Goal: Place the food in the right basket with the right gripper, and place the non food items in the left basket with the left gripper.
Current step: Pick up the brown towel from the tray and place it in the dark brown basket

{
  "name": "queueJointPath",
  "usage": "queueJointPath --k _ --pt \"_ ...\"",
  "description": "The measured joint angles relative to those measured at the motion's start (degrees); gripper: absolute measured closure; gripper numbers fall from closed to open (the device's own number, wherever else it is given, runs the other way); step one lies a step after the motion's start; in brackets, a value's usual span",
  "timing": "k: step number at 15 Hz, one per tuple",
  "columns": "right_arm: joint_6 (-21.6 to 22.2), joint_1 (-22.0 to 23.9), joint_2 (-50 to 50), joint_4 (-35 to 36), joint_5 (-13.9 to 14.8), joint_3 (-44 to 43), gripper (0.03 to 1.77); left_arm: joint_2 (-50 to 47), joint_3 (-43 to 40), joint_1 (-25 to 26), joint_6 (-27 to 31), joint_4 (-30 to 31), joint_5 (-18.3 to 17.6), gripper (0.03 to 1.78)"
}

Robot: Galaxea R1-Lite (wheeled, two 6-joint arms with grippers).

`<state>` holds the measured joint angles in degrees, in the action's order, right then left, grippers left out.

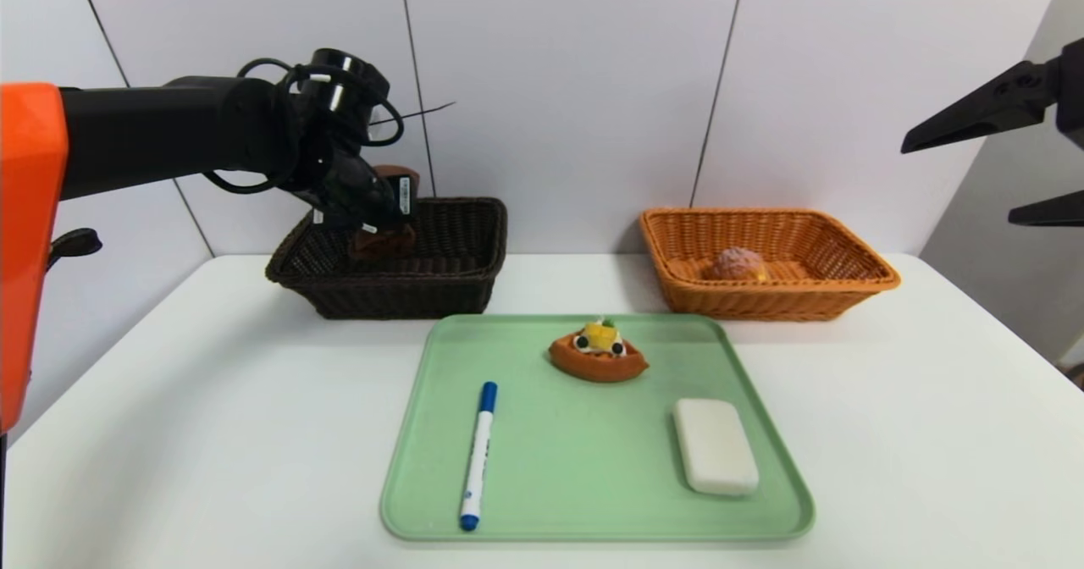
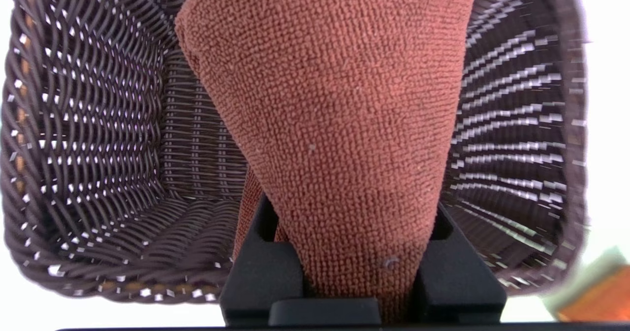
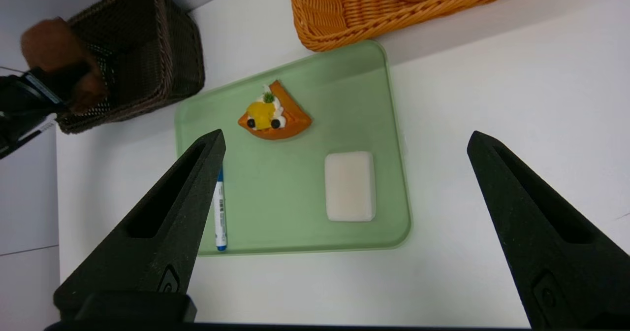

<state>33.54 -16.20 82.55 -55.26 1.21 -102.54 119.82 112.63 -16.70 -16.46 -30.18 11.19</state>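
I have the left gripper (image 1: 377,213) clamped on the rolled towel (image 2: 334,124), hanging over the dark basket (image 1: 457,273) just below it so the roll drops inside. The right gripper (image 1: 974,171), jaws wide apart, waits high up to the right of the tray (image 1: 593,484); the tart (image 1: 599,357), marker (image 1: 478,455) and white bar (image 1: 716,444) lie on the tray, the bun (image 1: 737,264) in the orange basket (image 1: 838,290) ahead.
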Motion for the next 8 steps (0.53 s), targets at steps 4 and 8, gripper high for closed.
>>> queueJointPath --k 4,8 --pt "0.0 2.1 -1.5 0.1 -0.1 -0.8 0.1 1.2 0.0 1.3 0.0 -0.2 0.0 1.33" --pt "0.0 2.7 -2.0 0.1 -0.2 -0.9 0.1 1.4 0.0 1.4 0.0 -0.2 0.0 1.33"
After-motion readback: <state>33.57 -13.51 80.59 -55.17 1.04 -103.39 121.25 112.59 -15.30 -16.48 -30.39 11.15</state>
